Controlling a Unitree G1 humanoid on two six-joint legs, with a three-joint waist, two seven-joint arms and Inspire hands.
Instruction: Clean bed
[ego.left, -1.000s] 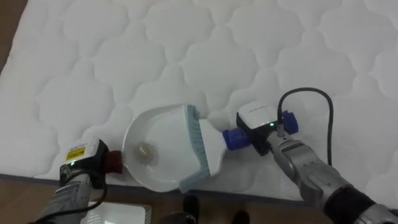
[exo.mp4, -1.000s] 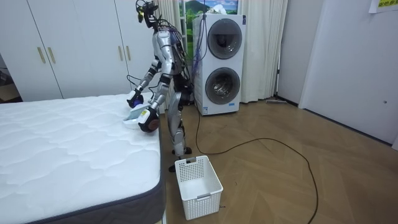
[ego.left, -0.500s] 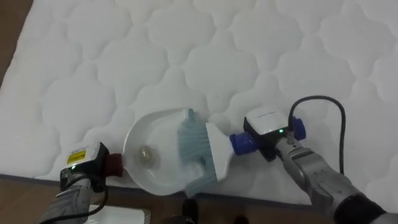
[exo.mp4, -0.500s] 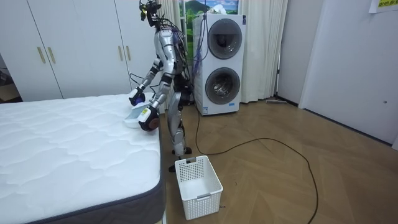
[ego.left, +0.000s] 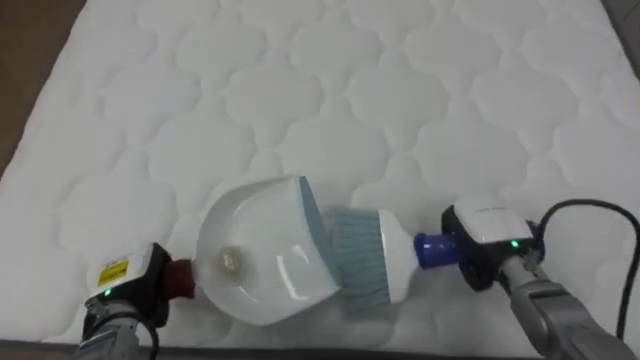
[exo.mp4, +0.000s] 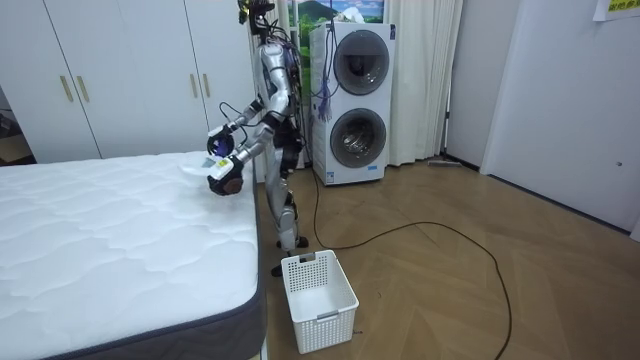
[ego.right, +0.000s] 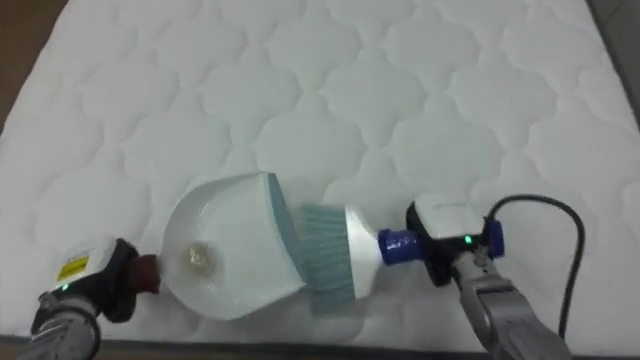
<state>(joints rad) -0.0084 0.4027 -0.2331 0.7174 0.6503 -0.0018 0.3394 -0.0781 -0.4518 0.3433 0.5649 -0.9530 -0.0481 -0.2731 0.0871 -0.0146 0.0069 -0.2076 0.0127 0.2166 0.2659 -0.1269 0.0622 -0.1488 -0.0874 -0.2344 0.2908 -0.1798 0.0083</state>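
Left eye view, lower centre: a smooth white plastic dustpan holds a small crumpled wad, and a white brush has its pale-blue bristles at the lip, over the white quilted mattress. At lower right, the right hand wraps the brush's blue handle. The left hand is at lower left, closed on the dustpan's reddish handle.

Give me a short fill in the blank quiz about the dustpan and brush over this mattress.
1. The small crumpled scrap lies ____ the white dustpan.
2. The brush has pale bristles and a dark ____ handle.
3. The dustpan's reddish handle leads to the robot's ____ hand.
Missing words: inside; blue; left.
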